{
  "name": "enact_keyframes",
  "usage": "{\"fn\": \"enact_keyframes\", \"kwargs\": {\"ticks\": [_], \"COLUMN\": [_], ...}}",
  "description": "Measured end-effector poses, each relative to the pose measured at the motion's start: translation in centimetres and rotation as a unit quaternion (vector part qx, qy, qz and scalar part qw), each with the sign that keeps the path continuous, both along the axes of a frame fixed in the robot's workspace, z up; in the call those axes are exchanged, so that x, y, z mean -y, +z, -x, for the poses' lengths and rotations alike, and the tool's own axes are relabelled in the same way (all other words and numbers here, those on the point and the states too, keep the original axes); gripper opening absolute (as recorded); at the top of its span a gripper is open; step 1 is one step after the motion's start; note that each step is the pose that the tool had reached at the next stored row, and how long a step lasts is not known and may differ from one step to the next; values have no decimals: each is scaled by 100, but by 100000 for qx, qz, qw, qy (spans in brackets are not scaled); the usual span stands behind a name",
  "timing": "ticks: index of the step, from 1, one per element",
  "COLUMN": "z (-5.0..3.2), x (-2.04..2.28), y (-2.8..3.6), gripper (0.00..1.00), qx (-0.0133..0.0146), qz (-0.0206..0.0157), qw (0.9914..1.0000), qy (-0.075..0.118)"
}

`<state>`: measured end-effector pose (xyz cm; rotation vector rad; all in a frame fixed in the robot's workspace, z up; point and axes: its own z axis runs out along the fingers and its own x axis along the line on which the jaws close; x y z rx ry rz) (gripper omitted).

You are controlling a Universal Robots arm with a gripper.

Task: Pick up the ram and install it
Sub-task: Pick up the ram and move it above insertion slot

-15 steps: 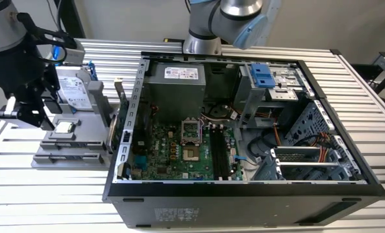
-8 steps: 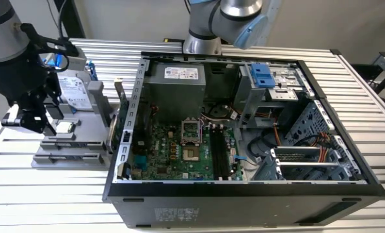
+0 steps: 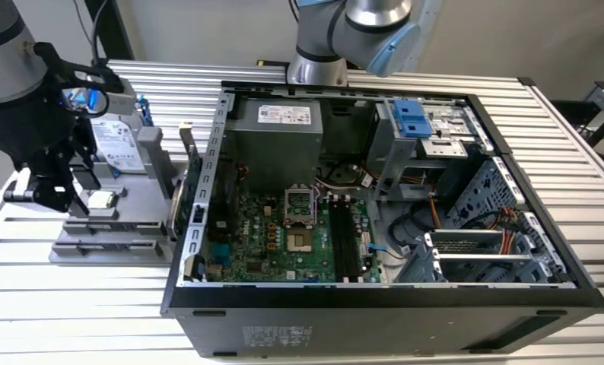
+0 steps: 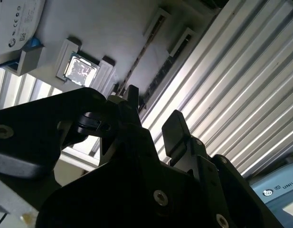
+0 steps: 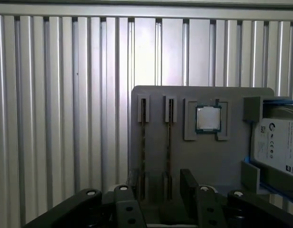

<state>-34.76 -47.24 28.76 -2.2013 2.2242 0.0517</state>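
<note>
Two thin dark ram sticks stand on edge in parallel slots of a grey fixture (image 5: 217, 161); in the first wrist view they are the ram (image 5: 143, 137) and a second stick (image 5: 168, 137). In the second wrist view a ram stick (image 4: 138, 59) runs away from the fingers. My gripper (image 5: 161, 187) (image 4: 153, 118) is open and hovers over the near end of the slots, holding nothing. In the exterior view the gripper (image 3: 64, 198) hangs over the fixture (image 3: 109, 228) at that view's left. The motherboard's black memory slots (image 3: 348, 243) lie inside the open computer case (image 3: 383, 296).
On the fixture beside the ram sit a square silver processor chip (image 5: 208, 118) (image 3: 101, 200) and a silver hard drive (image 5: 279, 147) (image 3: 114, 141) with blue rails. The ribbed aluminium table (image 5: 65, 118) surrounds the fixture. The case walls, power supply (image 3: 271, 144) and drive cages (image 3: 484, 251) crowd the motherboard.
</note>
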Motion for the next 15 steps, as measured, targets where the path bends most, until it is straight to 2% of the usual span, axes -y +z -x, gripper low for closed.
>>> {"fn": "enact_keyframes", "kwargs": {"ticks": [13,14,15], "z": [-1,-1,-1], "x": [44,58,57], "y": [-228,-372,-386], "gripper": [100,100,100], "qx": [-2,-4,-7], "qz": [2,17,19], "qw": [100000,99998,99997], "qy": [-42,-640,-716]}}
